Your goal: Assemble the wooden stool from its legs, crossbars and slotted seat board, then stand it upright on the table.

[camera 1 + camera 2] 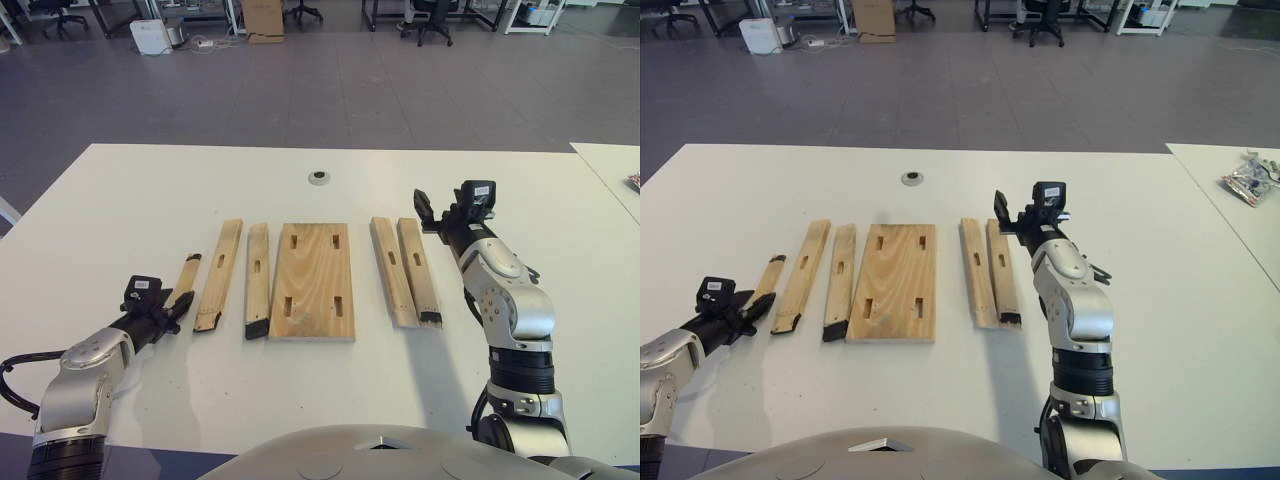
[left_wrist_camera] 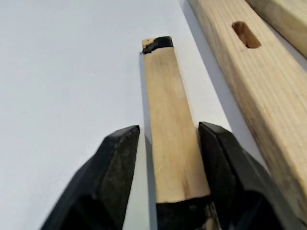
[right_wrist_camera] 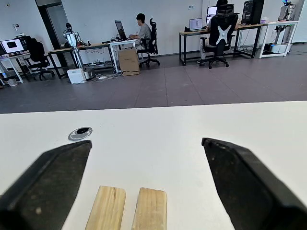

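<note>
The slotted seat board [image 1: 313,280] lies flat in the middle of the white table [image 1: 110,200]. Two slotted legs [image 1: 220,260] [image 1: 258,278] lie to its left and two more [image 1: 393,270] [image 1: 418,270] to its right. At the far left lies a short crossbar [image 1: 186,280] with black ends. My left gripper [image 1: 168,310] is open astride the crossbar's [image 2: 170,129] near end, one finger [image 2: 117,153] on each side and a thin gap showing on one side. My right gripper [image 1: 445,207] hangs open above the table just beyond the far ends of the right-hand legs [image 3: 127,208], holding nothing.
A small round metal fitting [image 1: 319,178] sits on the table behind the board. A second table [image 1: 1230,215] stands to the right with a small object [image 1: 1250,178] on it. Bare table surface lies in front of and behind the parts.
</note>
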Controlling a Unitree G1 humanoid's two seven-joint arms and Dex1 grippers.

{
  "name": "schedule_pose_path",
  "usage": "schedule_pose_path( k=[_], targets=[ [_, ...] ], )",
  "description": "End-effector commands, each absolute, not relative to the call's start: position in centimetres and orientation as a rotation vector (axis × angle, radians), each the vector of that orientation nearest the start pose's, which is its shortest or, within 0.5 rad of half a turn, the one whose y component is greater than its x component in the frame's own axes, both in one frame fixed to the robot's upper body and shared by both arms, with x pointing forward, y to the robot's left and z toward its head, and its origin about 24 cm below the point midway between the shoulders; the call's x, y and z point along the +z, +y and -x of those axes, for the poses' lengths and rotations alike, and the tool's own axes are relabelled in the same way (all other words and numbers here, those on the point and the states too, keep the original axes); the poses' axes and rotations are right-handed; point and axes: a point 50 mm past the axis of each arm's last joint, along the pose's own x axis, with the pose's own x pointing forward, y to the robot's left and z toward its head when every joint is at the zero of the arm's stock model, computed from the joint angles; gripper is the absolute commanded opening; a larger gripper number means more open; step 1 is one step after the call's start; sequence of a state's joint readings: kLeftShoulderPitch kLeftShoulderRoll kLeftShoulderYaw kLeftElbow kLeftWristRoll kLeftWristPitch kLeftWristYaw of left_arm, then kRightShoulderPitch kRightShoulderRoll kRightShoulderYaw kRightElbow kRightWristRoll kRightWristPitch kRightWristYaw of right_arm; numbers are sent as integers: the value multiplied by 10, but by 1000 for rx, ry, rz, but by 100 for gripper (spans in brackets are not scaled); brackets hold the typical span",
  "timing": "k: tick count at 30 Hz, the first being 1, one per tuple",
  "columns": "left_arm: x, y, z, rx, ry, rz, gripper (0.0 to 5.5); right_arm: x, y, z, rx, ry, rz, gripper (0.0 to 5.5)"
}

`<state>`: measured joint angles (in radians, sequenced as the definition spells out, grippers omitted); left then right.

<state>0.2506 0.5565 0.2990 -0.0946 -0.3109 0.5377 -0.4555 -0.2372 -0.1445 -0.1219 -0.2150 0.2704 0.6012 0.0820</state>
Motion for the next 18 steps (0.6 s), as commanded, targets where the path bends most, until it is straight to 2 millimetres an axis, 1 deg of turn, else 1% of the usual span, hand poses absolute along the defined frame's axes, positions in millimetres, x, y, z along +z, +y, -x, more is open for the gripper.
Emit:
schedule_pose_path(
  k=[1,2,4,5,6,7,8,9,10,11,13,14,16,18],
  targets=[
    [8,308,-165,-70,728,-83,160,106,-171,-288,119,115,-119,429],
    [5,308,-163,-61,738,-89,142,107,-171,-288,118,114,-119,429],
    [1,308,-160,-49,744,-102,129,107,-171,-289,117,113,-119,429],
    [3,309,-163,-36,722,-109,129,107,-171,-289,118,112,-118,429],
    [10,309,-172,-29,658,-116,129,109,-171,-290,117,106,-119,429],
    [18,308,-181,-25,590,-118,129,110,-170,-291,119,100,-119,429],
    [34,304,-195,-39,468,-122,129,114,-167,-292,127,90,-149,429],
    [54,297,-210,-70,333,-126,129,121,-161,-293,156,73,-229,429],
    [71,289,-222,-100,223,-136,129,129,-155,-294,189,54,-316,429],
    [84,283,-229,-127,141,-144,129,136,-149,-294,227,38,-387,429],
    [112,261,-245,-207,-23,-152,129,156,-134,-292,353,4,-570,429],
    [122,250,-250,-247,-82,-148,129,164,-127,-291,416,-4,-638,429],
    [138,212,-257,-402,-169,-130,129,183,-109,-286,563,-15,-775,429],
    [147,178,-259,-531,-219,-39,129,194,-97,-283,642,-7,-851,429]
  ],
)
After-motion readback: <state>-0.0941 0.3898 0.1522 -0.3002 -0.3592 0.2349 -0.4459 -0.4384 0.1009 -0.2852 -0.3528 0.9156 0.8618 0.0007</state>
